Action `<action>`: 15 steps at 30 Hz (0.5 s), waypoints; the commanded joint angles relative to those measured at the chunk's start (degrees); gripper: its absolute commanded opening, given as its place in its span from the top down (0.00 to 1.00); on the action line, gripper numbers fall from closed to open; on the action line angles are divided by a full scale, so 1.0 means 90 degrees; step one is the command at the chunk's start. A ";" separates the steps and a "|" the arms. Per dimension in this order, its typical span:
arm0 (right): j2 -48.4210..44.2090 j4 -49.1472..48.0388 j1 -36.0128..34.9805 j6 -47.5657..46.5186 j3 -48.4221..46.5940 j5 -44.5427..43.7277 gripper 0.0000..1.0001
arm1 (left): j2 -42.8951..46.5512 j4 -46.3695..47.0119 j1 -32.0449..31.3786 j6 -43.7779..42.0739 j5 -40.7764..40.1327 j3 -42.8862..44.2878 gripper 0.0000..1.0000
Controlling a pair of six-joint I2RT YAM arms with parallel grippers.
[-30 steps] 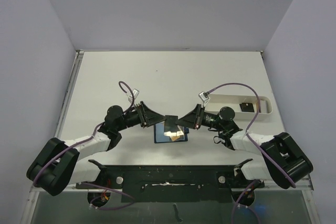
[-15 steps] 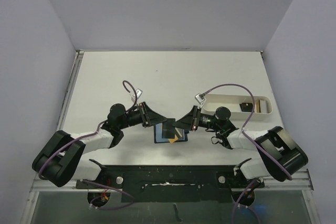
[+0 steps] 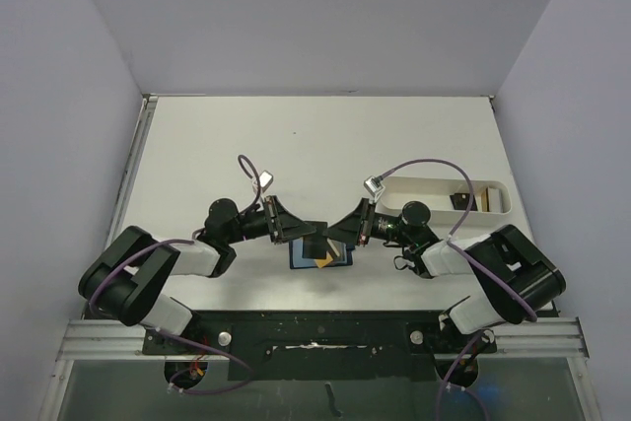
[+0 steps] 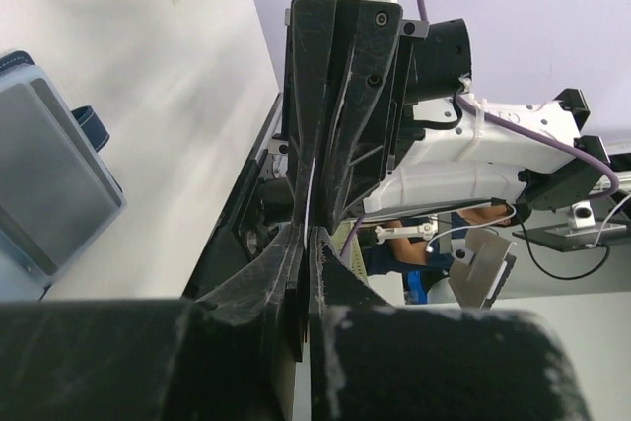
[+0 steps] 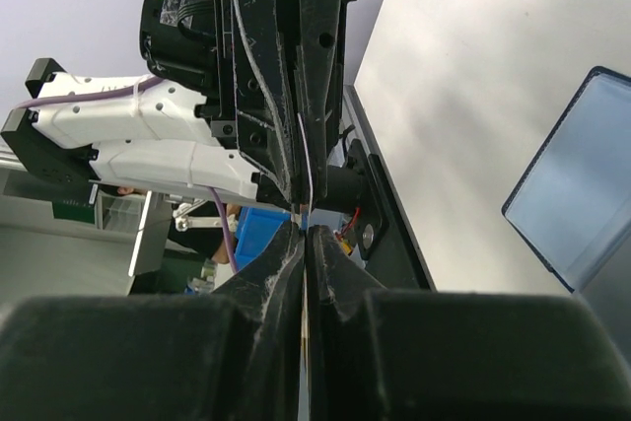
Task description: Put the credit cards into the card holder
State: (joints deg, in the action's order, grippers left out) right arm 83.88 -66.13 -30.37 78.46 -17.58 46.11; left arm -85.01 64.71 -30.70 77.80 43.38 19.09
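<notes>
Over card holder (image 3: pixel 340 258): left hand (image 3: pixel 304 235), earlier wide, now pinches card (image 3: pixel 316 241); right hand (image 3: pixel 335 236) grips it.

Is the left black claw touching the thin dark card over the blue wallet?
Touching. The left wrist view shows the left gripper pinching the thin dark card by its edge.

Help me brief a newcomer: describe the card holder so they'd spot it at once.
On the white table, look near the middle of the front edge. The card holder lies flat there, under the dark card pinched by the left claw and right claw. It is navy blue, unlike the long white tray to its right.
</notes>
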 commanded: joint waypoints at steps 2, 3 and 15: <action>0.0164 -0.1012 0.0044 0.0218 -0.0068 0.0050 0.96 | -0.0145 0.0893 -0.0024 0.0170 0.0228 0.0019 1.00; 0.0186 -0.1061 0.0044 0.0235 -0.0064 0.0083 0.91 | -0.0169 0.0906 -0.0026 0.0170 0.0238 0.0047 1.00; 0.0025 -0.0965 0.0085 0.0055 0.0425 0.0468 0.79 | -0.0251 0.0976 -0.0011 0.0196 0.0280 0.0093 1.00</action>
State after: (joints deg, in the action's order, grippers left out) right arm 85.52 -70.70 -29.93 80.14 -14.87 48.53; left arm -87.13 68.69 -30.70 79.50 45.06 19.00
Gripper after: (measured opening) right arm 0.225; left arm 0.019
